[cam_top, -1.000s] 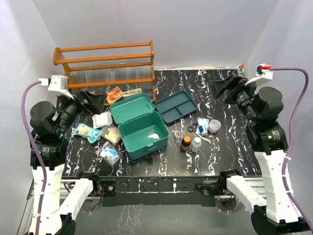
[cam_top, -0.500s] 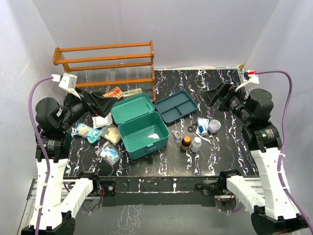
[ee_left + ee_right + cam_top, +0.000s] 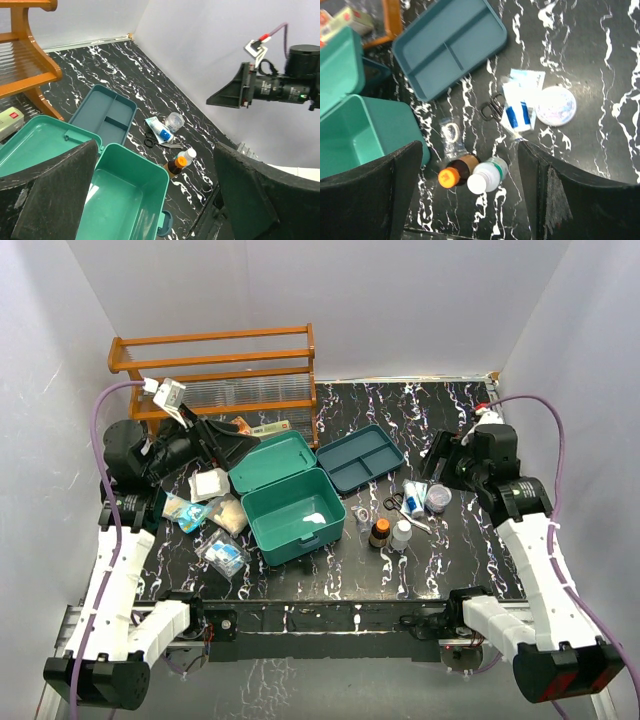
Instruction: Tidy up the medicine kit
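Observation:
The medicine kit (image 3: 293, 515) is a teal-green box standing open, its lid (image 3: 270, 460) laid back; the inside looks empty. It also shows in the left wrist view (image 3: 125, 200) and the right wrist view (image 3: 355, 135). My left gripper (image 3: 235, 445) is open and empty, above the lid's left edge; in its wrist view (image 3: 155, 200) it hangs over the kit. My right gripper (image 3: 440, 458) is open and empty, above the small items right of the kit. In its wrist view (image 3: 470, 190) a brown bottle with orange cap (image 3: 455, 171) and a white bottle (image 3: 487, 175) lie between the fingers.
A blue-teal three-compartment tray (image 3: 360, 457) lies behind the kit. Scissors (image 3: 393, 503), a blue-white tube (image 3: 413, 497), a round clear container (image 3: 437, 498) and a small bag (image 3: 362, 514) lie to the right. Gauze and blue packets (image 3: 210, 483) lie left. A wooden rack (image 3: 215, 375) stands at the back left.
Both arms have swung inward and lower. My left gripper moved right toward the kit's lid. My right gripper moved left and nearer, over the small items. Nothing on the table moved.

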`<state>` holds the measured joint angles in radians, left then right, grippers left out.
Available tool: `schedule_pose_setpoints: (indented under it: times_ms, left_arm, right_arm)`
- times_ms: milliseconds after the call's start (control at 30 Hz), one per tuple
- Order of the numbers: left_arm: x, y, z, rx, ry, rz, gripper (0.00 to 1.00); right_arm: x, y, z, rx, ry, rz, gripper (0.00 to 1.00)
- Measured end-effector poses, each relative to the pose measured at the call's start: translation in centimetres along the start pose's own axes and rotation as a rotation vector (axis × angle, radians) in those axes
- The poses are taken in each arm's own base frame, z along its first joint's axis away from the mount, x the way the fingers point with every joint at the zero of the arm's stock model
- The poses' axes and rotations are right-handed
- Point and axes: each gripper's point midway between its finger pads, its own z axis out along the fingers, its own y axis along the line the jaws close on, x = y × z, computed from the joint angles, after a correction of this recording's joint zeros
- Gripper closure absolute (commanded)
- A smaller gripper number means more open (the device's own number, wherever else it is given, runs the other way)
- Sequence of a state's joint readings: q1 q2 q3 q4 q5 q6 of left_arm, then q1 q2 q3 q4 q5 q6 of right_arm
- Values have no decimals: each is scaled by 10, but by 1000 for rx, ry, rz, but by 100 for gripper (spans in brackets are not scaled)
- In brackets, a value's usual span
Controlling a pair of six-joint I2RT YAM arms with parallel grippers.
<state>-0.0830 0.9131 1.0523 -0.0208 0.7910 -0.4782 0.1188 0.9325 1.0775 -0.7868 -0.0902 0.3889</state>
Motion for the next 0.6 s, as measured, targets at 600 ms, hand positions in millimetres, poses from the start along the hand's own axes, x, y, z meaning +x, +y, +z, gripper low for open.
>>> schedule_pose_setpoints:
  times_ms: [600]
  left_arm:
    - [3,-3,6,60,-29,-27,1]
  right_arm:
    - [123,0,38,221,395,-134,52]
